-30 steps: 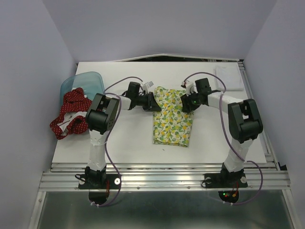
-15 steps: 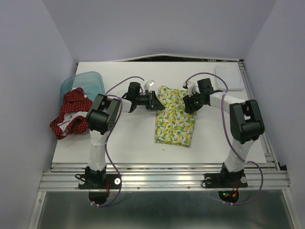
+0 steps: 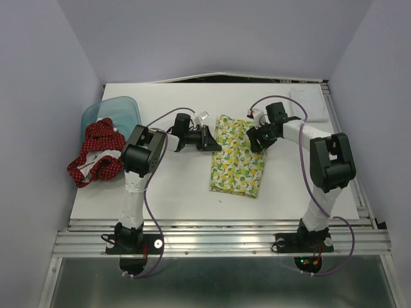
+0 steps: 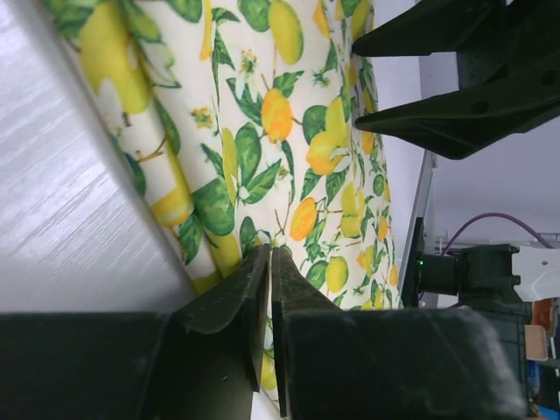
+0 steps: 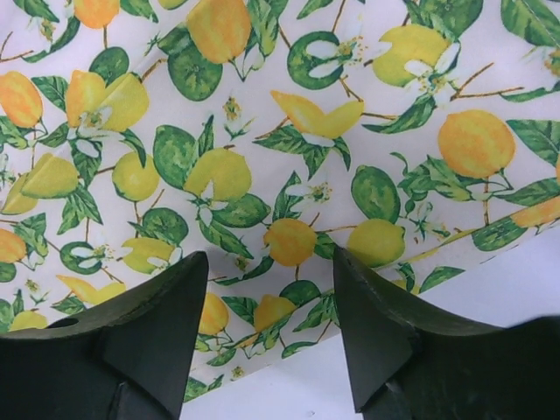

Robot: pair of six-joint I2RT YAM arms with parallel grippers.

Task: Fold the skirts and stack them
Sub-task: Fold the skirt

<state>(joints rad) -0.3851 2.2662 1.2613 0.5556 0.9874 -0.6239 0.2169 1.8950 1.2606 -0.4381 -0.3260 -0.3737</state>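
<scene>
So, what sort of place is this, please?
Probably a robot test cell in a laboratory: the left arm and right arm are bolted to a metal rail at a white table, plain pale walls enclose it, and a lemon-print skirt lies between the arms.
</scene>
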